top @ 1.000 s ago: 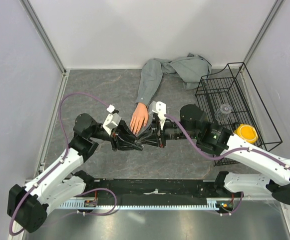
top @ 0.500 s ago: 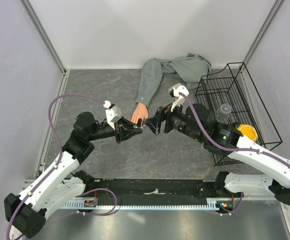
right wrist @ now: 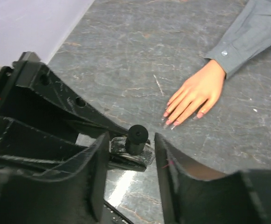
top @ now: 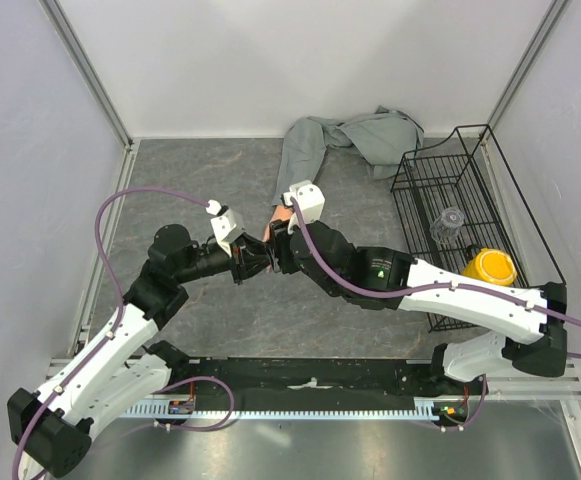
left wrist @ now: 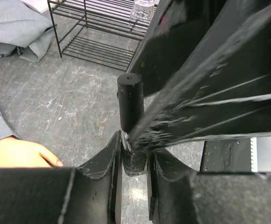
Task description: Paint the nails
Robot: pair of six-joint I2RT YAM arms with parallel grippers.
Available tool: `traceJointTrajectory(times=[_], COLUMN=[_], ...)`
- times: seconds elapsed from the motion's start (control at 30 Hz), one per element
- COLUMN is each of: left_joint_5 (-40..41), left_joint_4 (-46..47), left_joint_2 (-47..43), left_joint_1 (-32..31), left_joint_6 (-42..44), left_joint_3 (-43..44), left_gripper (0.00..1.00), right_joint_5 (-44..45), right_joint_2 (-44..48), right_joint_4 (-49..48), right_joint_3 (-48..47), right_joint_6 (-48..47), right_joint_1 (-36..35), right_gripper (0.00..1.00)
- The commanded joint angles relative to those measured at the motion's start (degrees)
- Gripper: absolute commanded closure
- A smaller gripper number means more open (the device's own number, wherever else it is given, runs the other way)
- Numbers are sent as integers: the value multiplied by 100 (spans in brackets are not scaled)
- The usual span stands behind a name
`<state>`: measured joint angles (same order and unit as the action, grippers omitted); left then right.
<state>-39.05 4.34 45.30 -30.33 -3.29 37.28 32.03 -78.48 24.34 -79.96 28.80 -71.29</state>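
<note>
Nails point(right wrist: 172, 122) on mannequin hand point(right wrist: 193, 95) rest on table point(right wrist: 126, 56), just far of both grippers; left gripper point(left wrist: 134, 149) clamps dark bottle point(left wrist: 134, 161), right gripper point(right wrist: 131, 140) jaws open around its cap point(right wrist: 137, 134).

A grey, stone-patterned table point(top: 200, 180) filled the frame. A crumpled grey shirt point(top: 370, 135) lay at upper centre, its sleeve point(top: 298, 165) running down to a peach mannequin hand point(right wrist: 196, 95) resting flat, nails point(right wrist: 172, 122) up. A black wire basket point(top: 425, 185) stood at right.
</note>
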Motion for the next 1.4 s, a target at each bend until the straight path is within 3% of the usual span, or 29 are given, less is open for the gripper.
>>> traceJointTrajectory(times=[0.0, 0.1, 0.13, 0.23, 0.37, 0.5, 0.53, 0.57, 0.63, 0.73, 0.8, 0.83, 0.87, 0.9, 0.97, 1.0, 1.1, 1.27, 1.37], left_joint_5=[64, -41, -120, -847, -2333, -3554, -3705, -3942, -4058, -3997, -3865, -3769, -3516, -3357, -2823, -2662, -2082, -1292, -948], left_joint_4=[102, 137, 155, 461, 1629, 3612, 4044, 4431, 5190, 4807, 4411, 3617, 3131, 2734, 1883, 1678, 1167, 718, 533], left_joint_2=[-91, -83, -91, -65, 31, 225, 364, 427, 593, 612, 498, 437, 297, 243, 120, 102, 67, -21, -91], left_joint_1=[27, 44, 53, 123, 194, 194, 194, 194, 194, 194, 194, 185, 194, 185, 202, 203, 220, 238, 255], left_joint_6=[215, 180, 171, -13, -924, -2094, -2358, -2952, -3335, -3179, -2758, -2504, -1822, -1529, -914, -780, -428, -102, 4], left_joint_3=[183, 183, 183, 122, -89, -308, -387, -431, -493, -450, -414, -336, -266, -195, -63, -37, 52, 131, 131], left_gripper=[98, 98, 98, 98, 98, 98, 98, 98, 98, 98, 98, 98, 98, 98, 98, 98, 98, 98, 98], right_joint_5=[418, 304, 286, 269, -809, -4240, -5650, -6264, -6988, -6904, -6318, -5984, -5267, -4903, -3834, -3610, -2829, -1658, -981], right_joint_2=[-1, -18, 8, 191, 710, 1351, 1509, 1546, 1511, 1510, 1555, 1581, 1581, 1572, 1502, 1476, 1432, 1318, 1019], right_joint_4=[18, -69, -130, -262, -947, -1957, -2351, -2485, -2619, -2452, -2251, -1979, -1855, -1714, -1258, -1091, -773, -457, -36], right_joint_3=[-301, -230, -204, -37, 690, 1526, 1658, 1790, 1748, 1659, 1651, 1607, 1494, 1414, 1134, 1028, 781, 387, 43], right_joint_6=[65, 56, -5, -320, -1346, -2053, -2080, -2062, -1904, -1939, -2009, -2001, -1966, -1939, -1694, -1606, -1228, -535, -384], right_joint_1=[-43, -43, -43, -34, 44, 421, 466, 510, 581, 668, 695, 704, 704, 704, 704, 695, 634, 414, 169], right_gripper=[54, 64, 77, 100, 100, 100, 100, 100, 100, 100, 100, 95, 89, 62, 53, 43, 27, 25, 32])
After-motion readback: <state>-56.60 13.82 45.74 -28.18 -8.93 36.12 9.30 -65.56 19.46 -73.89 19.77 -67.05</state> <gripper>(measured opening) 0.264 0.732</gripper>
